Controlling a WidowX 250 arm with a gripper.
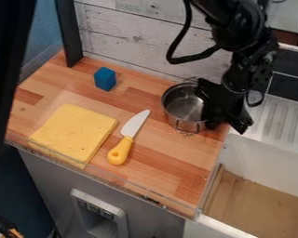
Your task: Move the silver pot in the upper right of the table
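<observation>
Your silver pot (184,108), round, smooth-walled and shiny, with thin wire handles, sat upright in the upper right of the wood-strip tabletop (161,179). You had the black gripper (226,123) at the pot's right side, partly covering its rim; you could not tell whether it was open, closed or clamped on the metal. Just left of the pot you had 1 knife (128,138), its blade tapered and its yellow handle rounded. Farther left lay a flat, square yellow slab (74,132), and behind it stood 1 blue block (104,79) with crisp edges.
</observation>
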